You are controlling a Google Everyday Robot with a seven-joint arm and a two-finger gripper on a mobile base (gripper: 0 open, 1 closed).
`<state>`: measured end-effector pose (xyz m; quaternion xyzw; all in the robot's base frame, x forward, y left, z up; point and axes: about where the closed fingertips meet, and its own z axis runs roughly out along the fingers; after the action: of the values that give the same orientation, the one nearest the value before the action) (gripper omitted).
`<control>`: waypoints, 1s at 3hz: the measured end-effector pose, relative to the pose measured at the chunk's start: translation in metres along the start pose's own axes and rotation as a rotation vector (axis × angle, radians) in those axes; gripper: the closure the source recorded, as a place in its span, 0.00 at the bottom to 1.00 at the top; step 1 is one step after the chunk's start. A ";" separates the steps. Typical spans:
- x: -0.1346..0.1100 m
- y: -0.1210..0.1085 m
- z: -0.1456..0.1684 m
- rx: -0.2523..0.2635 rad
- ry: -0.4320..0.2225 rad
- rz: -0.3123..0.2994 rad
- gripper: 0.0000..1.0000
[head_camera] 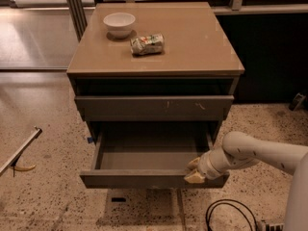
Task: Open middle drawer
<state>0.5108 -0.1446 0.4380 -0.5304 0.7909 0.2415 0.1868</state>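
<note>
The middle drawer (149,154) is pulled well out of the brown cabinet (192,42). Its smooth grey inside shows, and its plain dark front (134,180) faces me. My gripper (195,170) is at the right end of that front. It straddles the top rim, with one pale fingertip (194,163) inside the drawer and the other on the outer face. The white arm (255,153) reaches in from the right.
Above the open drawer is a closed front with pale scratch marks (154,108). A white bowl (119,24) and a crushed can (147,44) lie on the cabinet top. A black cable (226,215) loops on the speckled floor at the lower right. A thin rod (19,150) lies at the left.
</note>
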 end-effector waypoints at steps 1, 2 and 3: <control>-0.002 0.015 -0.015 0.018 0.004 -0.031 0.62; -0.003 0.018 -0.018 0.019 0.006 -0.035 0.39; -0.003 0.018 -0.018 0.019 0.006 -0.035 0.16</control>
<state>0.4946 -0.1471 0.4573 -0.5431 0.7842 0.2290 0.1939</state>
